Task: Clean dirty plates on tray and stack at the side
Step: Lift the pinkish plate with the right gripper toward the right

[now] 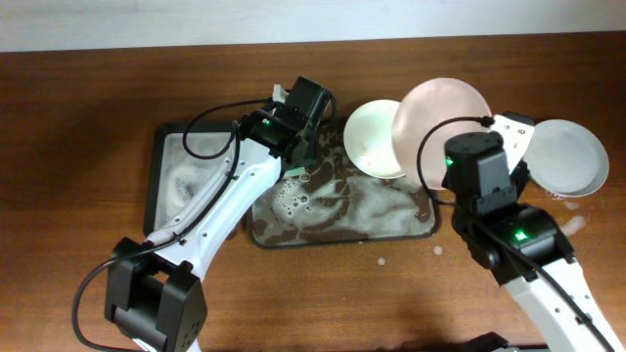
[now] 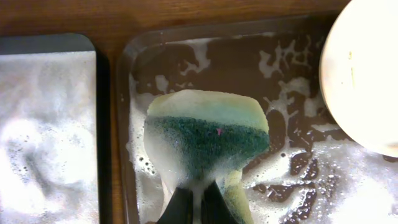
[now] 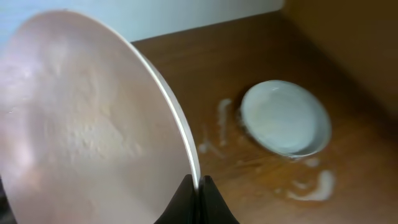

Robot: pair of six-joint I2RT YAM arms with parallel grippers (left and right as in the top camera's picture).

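My right gripper (image 3: pixel 198 194) is shut on the rim of a pale pink plate (image 3: pixel 87 124), which it holds tilted up on edge. In the overhead view this plate (image 1: pixel 442 115) hangs over the right end of the foamy dark tray (image 1: pixel 333 241). A second plate (image 1: pixel 374 137) rests at the tray's far right corner and shows again in the left wrist view (image 2: pixel 367 81). A third plate (image 1: pixel 569 156) lies flat on the table to the right (image 3: pixel 286 118). My left gripper (image 2: pixel 193 208) is shut on a soapy green-and-yellow sponge (image 2: pixel 205 137) above the tray's far left part (image 2: pixel 249 56).
A smaller dark tray (image 1: pixel 158 176) filled with foam lies left of the big one (image 2: pixel 50 124). Foam drips mark the wooden table near the lying plate (image 3: pixel 311 186) and in front of the tray (image 1: pixel 380 262).
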